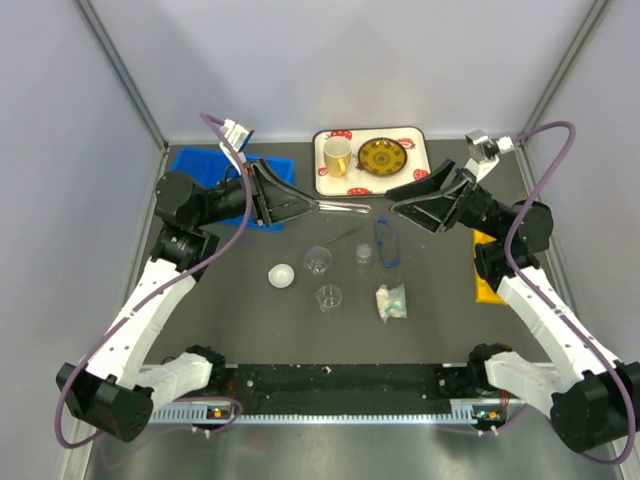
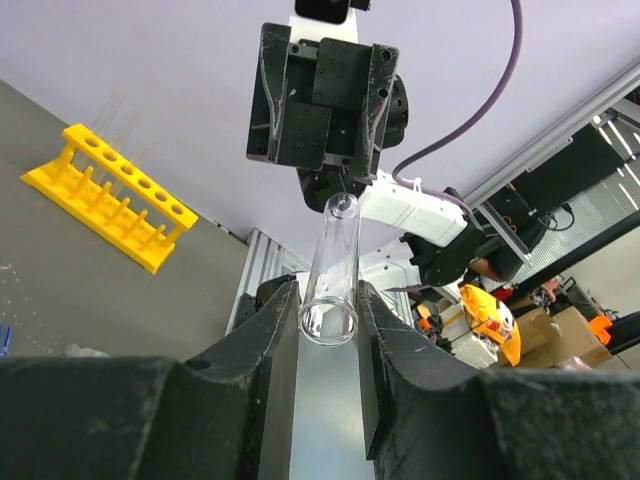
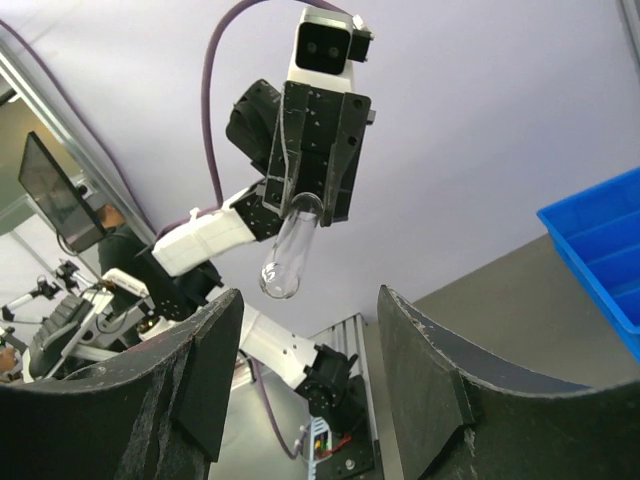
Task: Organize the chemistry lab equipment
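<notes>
Top external: left tool (image 1: 318, 206) clamps faint glass test tube (image 1: 346, 208); right tool (image 1: 392, 201) spread, empty.

Beakers (image 1: 318, 261) mid-table — bare tabletop (image 1: 250, 330) nearer; tray (image 1: 320, 166) behind

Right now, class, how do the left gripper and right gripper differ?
The left gripper is shut on a clear test tube; the right gripper holds nothing. The left gripper's jaws sit narrow, the right gripper's stand partly open. Both are black and point toward each other above the table.
</notes>
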Motion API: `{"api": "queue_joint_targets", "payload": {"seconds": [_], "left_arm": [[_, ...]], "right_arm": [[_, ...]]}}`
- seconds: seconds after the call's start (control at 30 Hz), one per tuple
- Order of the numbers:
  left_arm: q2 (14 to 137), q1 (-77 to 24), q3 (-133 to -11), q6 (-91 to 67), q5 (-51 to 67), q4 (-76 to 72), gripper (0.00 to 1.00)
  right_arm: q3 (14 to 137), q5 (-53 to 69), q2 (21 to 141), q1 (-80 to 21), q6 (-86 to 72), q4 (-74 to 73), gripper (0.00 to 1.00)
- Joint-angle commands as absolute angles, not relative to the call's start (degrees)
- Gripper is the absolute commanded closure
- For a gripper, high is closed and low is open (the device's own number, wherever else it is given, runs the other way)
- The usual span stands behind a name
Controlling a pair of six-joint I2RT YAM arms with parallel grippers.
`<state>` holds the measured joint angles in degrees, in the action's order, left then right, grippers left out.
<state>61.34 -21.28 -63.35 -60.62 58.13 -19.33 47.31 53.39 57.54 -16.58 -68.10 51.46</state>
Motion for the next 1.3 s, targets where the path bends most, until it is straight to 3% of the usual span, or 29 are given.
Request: {"api": "queue_joint_targets", "payload": {"seconds": [0.0,0.6,0.97,1.07,1.27], "left_arm": [[60.7,-20.9,-62.9,-62.2,56.4,-26.4,0.93],[61.9,-20.9,-62.4,-62.2,55.4,-29.1,0.95],[61.9,-20.3,-62.7,-60.8,54.4,-28.3,0.96],[61.7,-20.2,-62.6,-60.6,54.0,-28.2,0.97],[61.9,-20.1,-62.7,-59.7,53.2,-27.8,0.98]], "right_arm": [[48.9,47.7,57.7,-20.4,-64.5,53.1,0.43],[56.6,43.5,65.2,-30.1,-58.8,50.9,0.44],[56.8,43.5,65.7,-30.8,-58.6,50.6,0.55],[57.0,43.7,65.7,-30.8,-58.7,50.5,0.62],[56.8,43.9,65.7,-30.8,-58.6,50.2,0.64]]}}
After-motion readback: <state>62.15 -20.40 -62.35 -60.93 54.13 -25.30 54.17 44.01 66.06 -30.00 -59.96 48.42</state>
